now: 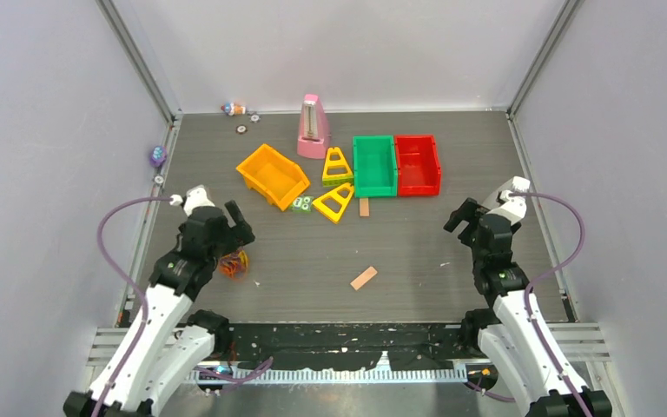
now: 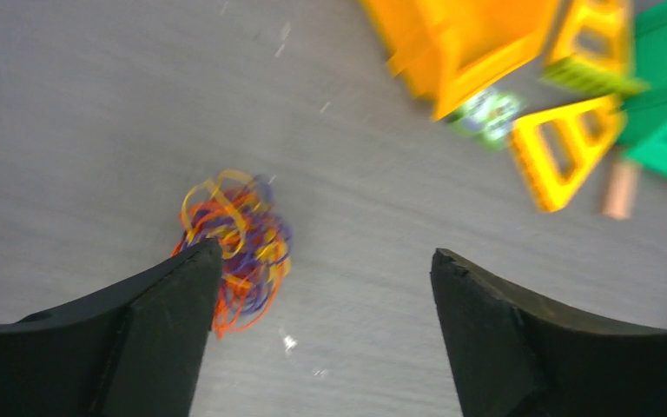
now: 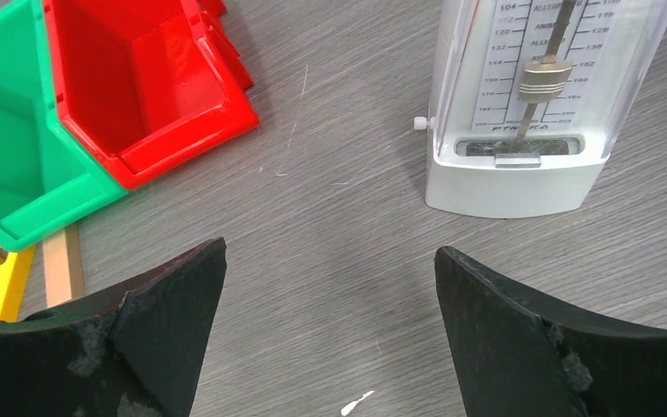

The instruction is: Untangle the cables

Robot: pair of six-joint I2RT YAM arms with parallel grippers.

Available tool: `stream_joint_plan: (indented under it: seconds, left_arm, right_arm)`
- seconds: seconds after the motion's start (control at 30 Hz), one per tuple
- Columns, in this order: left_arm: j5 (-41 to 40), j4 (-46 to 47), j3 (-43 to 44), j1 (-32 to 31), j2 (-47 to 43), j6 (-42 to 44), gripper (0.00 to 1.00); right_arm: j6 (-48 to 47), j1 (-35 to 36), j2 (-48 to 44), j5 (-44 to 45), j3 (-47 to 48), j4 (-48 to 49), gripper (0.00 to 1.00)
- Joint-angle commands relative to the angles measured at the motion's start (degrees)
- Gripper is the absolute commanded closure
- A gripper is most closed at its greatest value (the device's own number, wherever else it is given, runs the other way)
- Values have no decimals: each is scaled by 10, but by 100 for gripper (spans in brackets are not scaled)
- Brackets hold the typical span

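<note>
the left gripper [image 2: 326,252] gapes near the cables [image 2: 239,226] (one tangled ball), the right gripper [image 3: 330,248] also spread wide.

The grey, wood-grained tabletop [image 1: 417,252] carries a tangled wad of cables [image 1: 235,264] at its left near side. Farther back sit an orange bin [image 1: 271,175], a green bin [image 1: 374,165] touching a red bin [image 1: 419,164], a pink metronome [image 1: 313,128] and two yellow triangles [image 1: 334,202]. A wooden block [image 1: 364,278] lies near the front middle.

open: table [image 1: 313,261] centre | blocked: rear, orange bin [image 1: 271,176], green bin [image 1: 374,165]
</note>
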Motion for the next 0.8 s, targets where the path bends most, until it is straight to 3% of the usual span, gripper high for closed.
stream_joint_plan:
  seconds: [0.0, 0.07, 0.23, 0.43, 0.47, 0.53, 0.57, 0.6, 0.77]
  left_arm:
    - [-31, -55, -39, 15, 54, -41, 17]
    - [-26, -38, -52, 22, 80, -56, 24]
    - [-54, -38, -58, 42, 146, -97, 27]
    - [-14, 11, -73, 64, 215, -105, 35]
    - [-11, 21, -76, 65, 221, -109, 41]
    - [1, 50, -91, 65, 222, -114, 66]
    - [20, 69, -98, 65, 217, -107, 86]
    - [49, 95, -105, 65, 209, -91, 99]
    - [278, 258, -149, 58, 141, 0, 100]
  right_arm:
    - [15, 0, -26, -9, 7, 24, 5]
    - [15, 0, -32, -17, 2, 29, 5]
    - [16, 0, -36, -25, -1, 23, 5]
    - [15, 0, -44, -26, -5, 25, 5]
    - [16, 0, -44, -28, -7, 28, 5]
    - [15, 0, -41, -38, -11, 37, 5]
    - [14, 0, -36, -49, -12, 39, 4]
    - [11, 0, -34, -55, -10, 42, 4]
    - [-3, 0, -9, -120, -1, 51, 5]
